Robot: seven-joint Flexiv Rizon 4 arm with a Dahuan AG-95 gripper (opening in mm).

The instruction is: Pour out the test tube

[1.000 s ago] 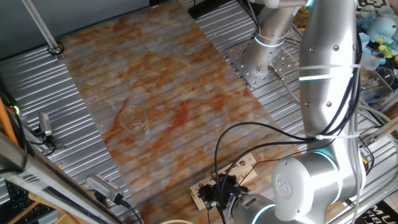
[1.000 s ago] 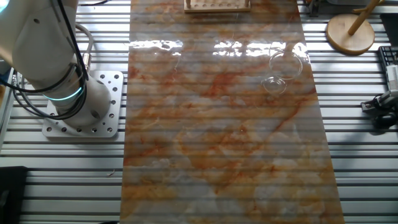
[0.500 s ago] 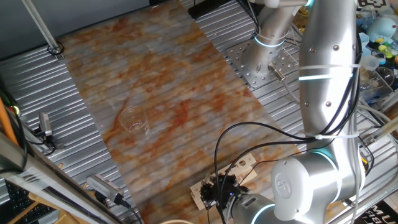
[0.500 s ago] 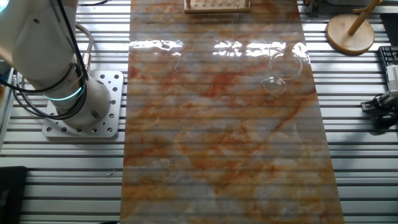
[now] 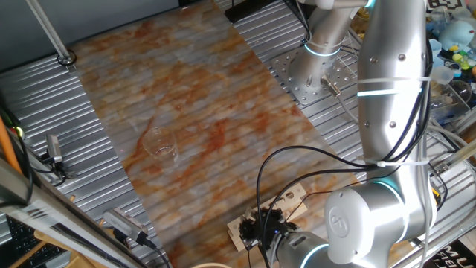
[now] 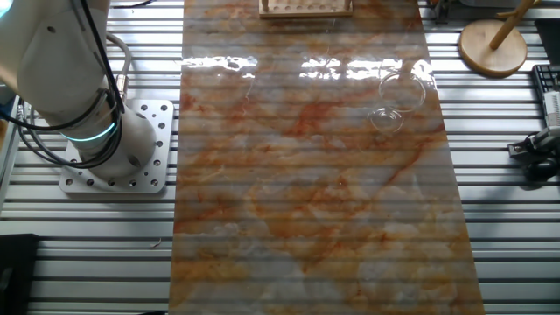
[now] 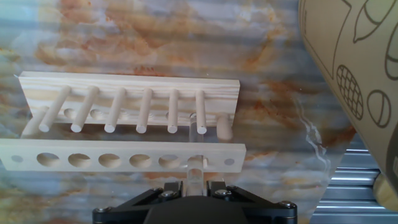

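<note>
Marbled orange-and-grey sheeting covers the surface [image 6: 306, 219], with ribbed metal on both sides of it.

From the hand view, the pincer [image 7: 196, 185] sits at the bottom edge, its black body filling the lower middle of the picture. Its two fingertips stand narrowly apart on either side of the tube [image 7: 196, 163], a slim clear glass tube that rises out of the rightmost large hole of the rack [image 7: 124, 127]. The fingertips lie right against the tube, but the pictures do not settle whether they actually press on it. The tube stands in the rack and its lower part runs down to the back board beside the pegs.

The rack is pale wood: a front board with a row of round holes, and behind it a second board carrying a row of dowel pegs. A short stubby peg sits at the right end of that row. Apart from the hole with the tube, the holes look empty. The rack lies on the marbled sheet. At the right edge of the hand view a large tan curved shape with dark line drawings blocks part of the scene; what it is cannot be told.

In one fixed view the arm [image 5: 387, 112] bends down over the near end of the sheet, and a corner of the rack shows beside black cables there. The beaker [image 5: 160, 141] stands well apart from the rack, toward the sheet's far side edge. In the other fixed view the beaker [image 6: 398, 96] is near the right edge of the sheet, and the rack [image 6: 306, 8] lies at the top edge.
</note>
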